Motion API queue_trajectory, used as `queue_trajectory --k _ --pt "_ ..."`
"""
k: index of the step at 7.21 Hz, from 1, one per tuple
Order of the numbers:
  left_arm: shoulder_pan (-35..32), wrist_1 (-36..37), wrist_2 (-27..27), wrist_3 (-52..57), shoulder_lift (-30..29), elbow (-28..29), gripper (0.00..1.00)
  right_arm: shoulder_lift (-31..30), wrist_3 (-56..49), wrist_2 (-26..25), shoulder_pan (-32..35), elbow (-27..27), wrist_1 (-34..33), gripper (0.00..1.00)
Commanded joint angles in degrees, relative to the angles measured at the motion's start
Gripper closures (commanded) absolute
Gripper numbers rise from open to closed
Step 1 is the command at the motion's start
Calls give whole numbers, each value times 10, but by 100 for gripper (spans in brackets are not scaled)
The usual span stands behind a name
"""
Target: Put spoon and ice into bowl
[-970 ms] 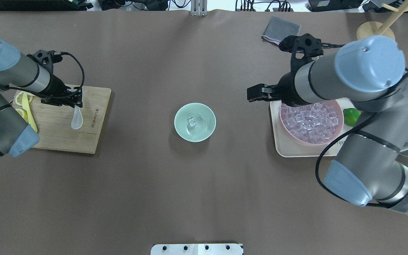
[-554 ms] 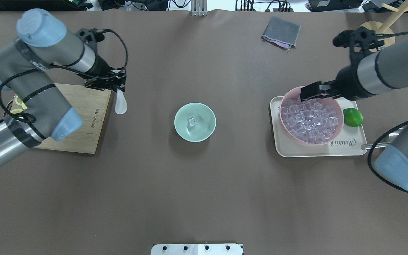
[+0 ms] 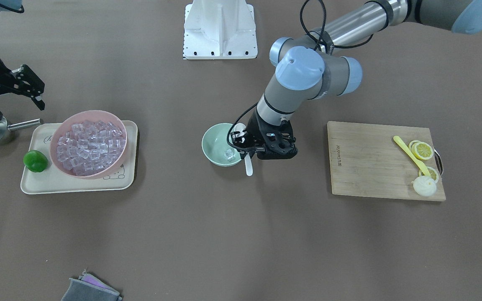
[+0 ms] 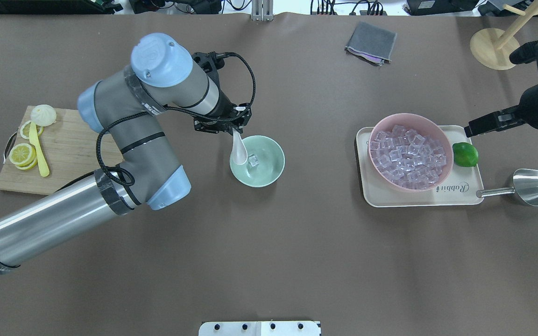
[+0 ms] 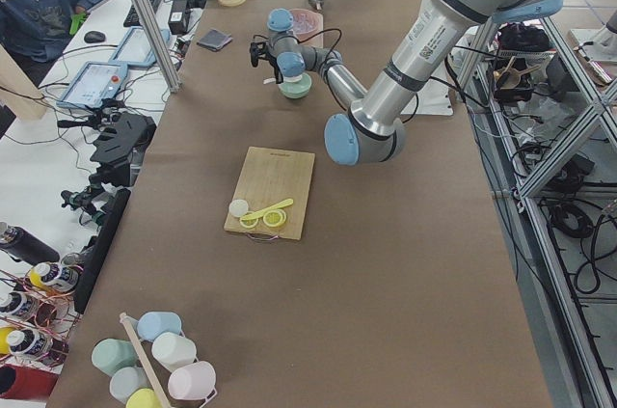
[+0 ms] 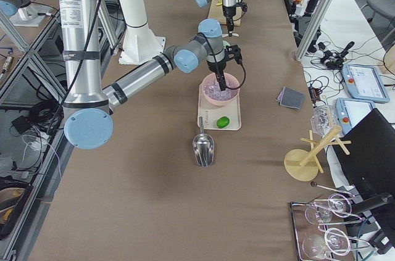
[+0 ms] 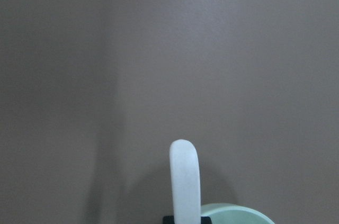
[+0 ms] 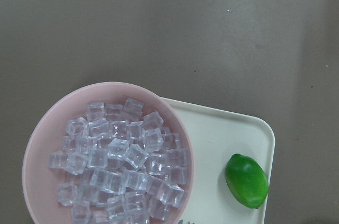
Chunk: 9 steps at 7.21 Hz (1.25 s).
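The mint-green bowl (image 4: 272, 164) stands mid-table with one clear ice cube (image 4: 253, 161) inside; it also shows in the front-facing view (image 3: 212, 144), with the ice (image 3: 229, 155). My left gripper (image 4: 236, 125) is shut on the white spoon (image 4: 239, 150) and holds it over the bowl's left rim, scoop still above the bowl. In the front-facing view the spoon's handle (image 3: 248, 166) sticks out past the left gripper (image 3: 249, 151). The left wrist view shows the handle (image 7: 184, 181) above the bowl's edge (image 7: 238, 214). My right gripper (image 4: 473, 128) is open and empty, right of the pink bowl.
A pink bowl (image 4: 411, 116) full of ice cubes sits on a cream tray (image 4: 460, 198) with a lime (image 4: 464, 154). A metal scoop (image 4: 530, 186) lies to the right of it. A cutting board (image 4: 77, 158) at the left holds lemon slices and a yellow spoon (image 4: 39, 151). A grey cloth (image 4: 371, 42) lies at the back.
My left arm has carried the white spoon from the cutting board rightwards to the mint bowl. My right arm has drawn back to the right, away from the pink bowl.
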Motion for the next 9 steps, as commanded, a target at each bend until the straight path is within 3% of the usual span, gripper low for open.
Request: queue_trajectory --k 1,3,5,6,7,9 --pt "21 -1 24 -1 -7 -6 2 -4 -16 11 15 -6 0 0" --pt "-1 2 20 9 2 -20 2 -4 -28 13 34 -5 1 0" --pt "-70 9 13 108 85 -63 2 -2 -54 13 46 -27 -3 0" --pt "-129 59 -30 208 153 -117 2 -3 -114 13 64 -57 -2 0" --pt "-181 127 -39 317 202 -172 2 -3 -161 22 88 -82 -3 0" --pt "-291 182 -63 560 296 -203 2 4 -267 81 152 -162 -2 0"
